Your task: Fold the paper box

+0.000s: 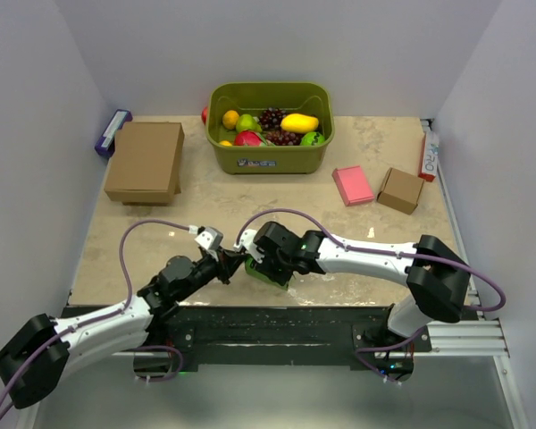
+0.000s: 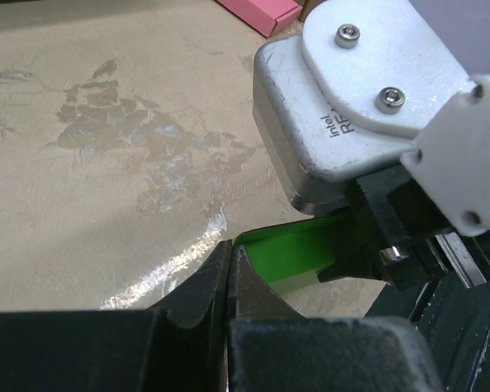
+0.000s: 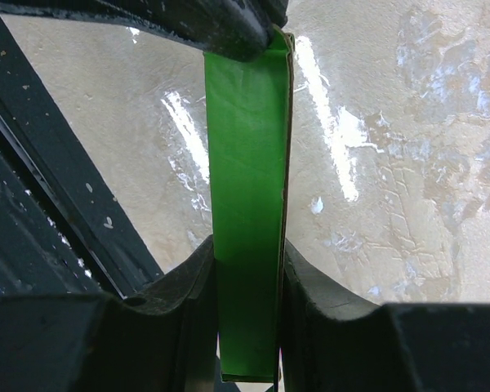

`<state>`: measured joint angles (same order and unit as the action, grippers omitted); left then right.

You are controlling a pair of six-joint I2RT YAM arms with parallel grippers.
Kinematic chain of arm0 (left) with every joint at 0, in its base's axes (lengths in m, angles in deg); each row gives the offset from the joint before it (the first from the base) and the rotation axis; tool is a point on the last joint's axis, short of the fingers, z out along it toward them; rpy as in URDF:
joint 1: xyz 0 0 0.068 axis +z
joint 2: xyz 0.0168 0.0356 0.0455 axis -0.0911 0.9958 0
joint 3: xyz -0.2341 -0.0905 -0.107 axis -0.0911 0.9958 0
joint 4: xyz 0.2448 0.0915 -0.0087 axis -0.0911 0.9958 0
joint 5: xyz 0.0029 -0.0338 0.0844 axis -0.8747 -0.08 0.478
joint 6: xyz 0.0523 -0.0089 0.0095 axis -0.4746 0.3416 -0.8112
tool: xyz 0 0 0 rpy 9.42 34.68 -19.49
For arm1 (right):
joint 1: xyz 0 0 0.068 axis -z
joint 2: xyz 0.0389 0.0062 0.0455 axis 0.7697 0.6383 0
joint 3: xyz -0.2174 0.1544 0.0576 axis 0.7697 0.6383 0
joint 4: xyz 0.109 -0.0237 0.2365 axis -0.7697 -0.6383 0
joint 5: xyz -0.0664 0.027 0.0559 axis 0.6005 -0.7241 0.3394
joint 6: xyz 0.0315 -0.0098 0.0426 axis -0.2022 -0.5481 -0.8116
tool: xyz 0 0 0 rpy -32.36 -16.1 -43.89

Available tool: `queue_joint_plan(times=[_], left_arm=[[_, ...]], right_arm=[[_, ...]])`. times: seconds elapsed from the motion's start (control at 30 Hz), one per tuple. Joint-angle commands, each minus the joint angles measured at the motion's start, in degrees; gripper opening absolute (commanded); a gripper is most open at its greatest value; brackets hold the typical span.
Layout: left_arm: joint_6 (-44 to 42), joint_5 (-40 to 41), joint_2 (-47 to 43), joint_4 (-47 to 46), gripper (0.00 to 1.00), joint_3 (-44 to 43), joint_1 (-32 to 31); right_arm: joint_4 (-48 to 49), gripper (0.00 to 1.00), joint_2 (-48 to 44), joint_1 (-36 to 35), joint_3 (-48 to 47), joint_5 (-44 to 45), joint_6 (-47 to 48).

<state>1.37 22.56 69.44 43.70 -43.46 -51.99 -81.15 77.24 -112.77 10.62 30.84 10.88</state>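
Handling the paper box (image 3: 245, 204) takes a light touch. It looks like thin green card: nearly weightless, springy at its creases, quick to crumple, so take it by edges and flaps. It is by the middle of the near edge of the surface (image 1: 277, 192); you cannot tell whether it touches. Your right jaws pinch its opened-up body from both sides. Your left jaws appear pressed together on its opposite end. Both arms lie low and reach inward, the right arm (image 1: 366, 255) stretched across, the left arm (image 1: 107, 322) angled from its corner.

Beige table (image 1: 295, 192) — carrying an olive fruit bin (image 1: 270, 161), large brown box (image 1: 146, 159), pink box (image 1: 352, 185), small brown box (image 1: 400, 189).
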Motion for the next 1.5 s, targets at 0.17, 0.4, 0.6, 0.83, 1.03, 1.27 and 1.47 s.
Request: queue_joint_plan(times=[0.17, 0.4, 0.6, 0.83, 1.03, 1.27, 1.47], left_arm=[[3.2, 7.5, 0.8, -1.7, 0.00, 1.3, -2.4], [4.3, 10.7, 3.9, -3.1, 0.00, 1.4, -5.9], [4.5, 12.1, 2.5, -2.4, 0.00, 2.5, -6.2], [4.8, 12.6, 4.0, -4.8, 0.00, 5.5, -6.8], [4.9, 14.9, 4.6, -5.5, 0.00, 7.1, -8.2], [5.7, 17.8, 5.7, -5.2, 0.00, 8.2, -9.8], [8.9, 20.6, 8.3, -4.2, 0.00, 8.5, -11.7]], right_arm=[[0.9, 0.22, -0.4, 0.3, -0.9, -0.3, 0.7], [0.9, 0.22, -0.5, 0.3, -0.8, -0.3, 0.8], [1.0, 0.22, -0.5, 0.3, -0.8, -0.3, 0.8], [1.1, 0.22, -0.5, 0.3, -0.9, -0.4, 0.8], [1.0, 0.22, -0.5, 0.3, -0.9, -0.4, 0.9], [1.0, 0.22, -0.5, 0.3, -1.0, -0.4, 0.9], [1.0, 0.22, -0.7, 0.3, -0.9, -0.4, 0.9]])
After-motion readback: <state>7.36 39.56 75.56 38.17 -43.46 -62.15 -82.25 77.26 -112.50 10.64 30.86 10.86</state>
